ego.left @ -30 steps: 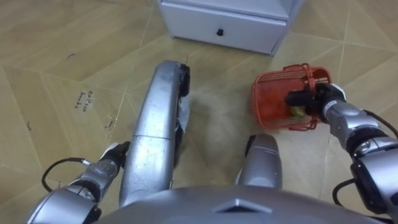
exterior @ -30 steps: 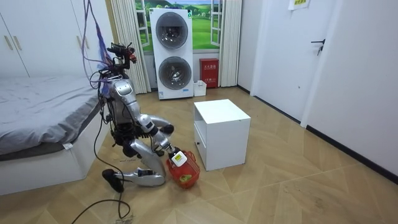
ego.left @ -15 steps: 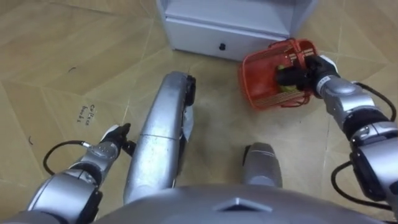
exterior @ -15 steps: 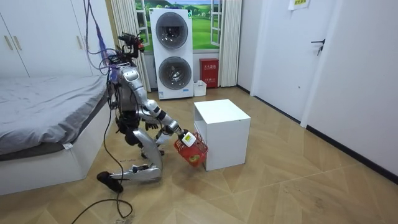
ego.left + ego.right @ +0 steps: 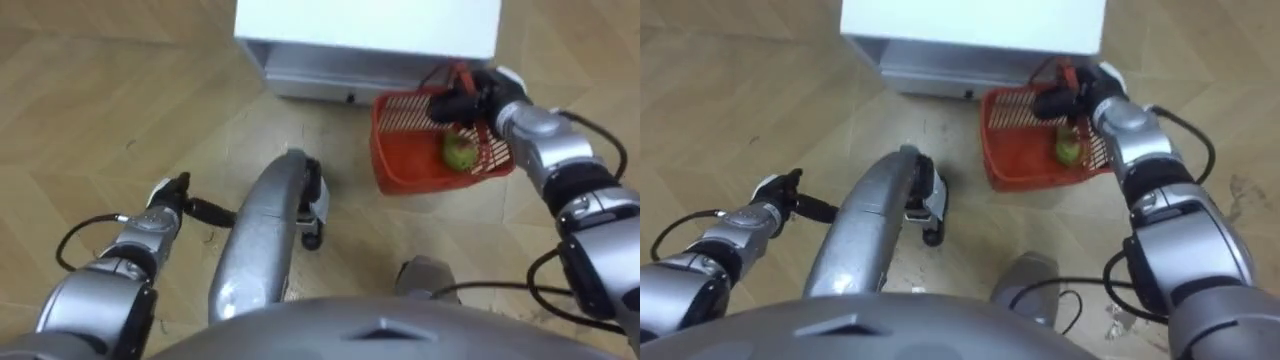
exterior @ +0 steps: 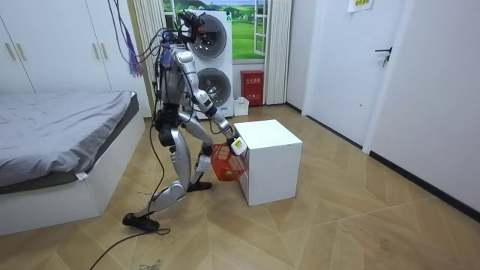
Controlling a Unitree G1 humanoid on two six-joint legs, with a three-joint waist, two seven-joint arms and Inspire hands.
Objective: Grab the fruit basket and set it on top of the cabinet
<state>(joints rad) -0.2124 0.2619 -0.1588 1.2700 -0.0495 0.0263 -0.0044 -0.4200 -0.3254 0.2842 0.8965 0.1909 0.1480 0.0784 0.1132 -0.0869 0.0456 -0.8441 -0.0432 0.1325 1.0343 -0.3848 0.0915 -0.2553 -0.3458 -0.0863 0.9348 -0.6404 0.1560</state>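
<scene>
the right hand [image 5: 480, 99] is closed round the red handle [image 5: 457, 72] of the fruit basket [image 5: 410, 165], its dark fingers [image 5: 450, 104] curled over the handle from above. the basket hangs from that grip, tilted so its open side faces the head camera, with its mesh wall below and to the left of the hand. a green fruit [image 5: 459, 152] lies inside, just under the fingers, against the side wall nearest the wrist. just beyond the hand stands a white cabinet [image 5: 370, 25]; the basket's far rim is right by its drawer front [image 5: 320, 80], and whether the two touch cannot be told. a small dark knob [image 5: 349, 97] sits on the drawer, left of the hand.

in the room view the same hand [image 6: 235, 145] is reached down beside the cabinet's front corner and the basket [image 6: 225, 165] hangs under it, clear of the wooden floor [image 6: 337, 217]. the robot stands upright before the cabinet with one leg set back.

the left hand [image 5: 163, 197] is well away from the basket, low at the robot's left over the floor; what shows of its fingers runs straight and it holds nothing.

farther off are a bed [image 6: 60, 135] at the room view's left and two stacked washing machines [image 6: 208, 64] behind the robot.
</scene>
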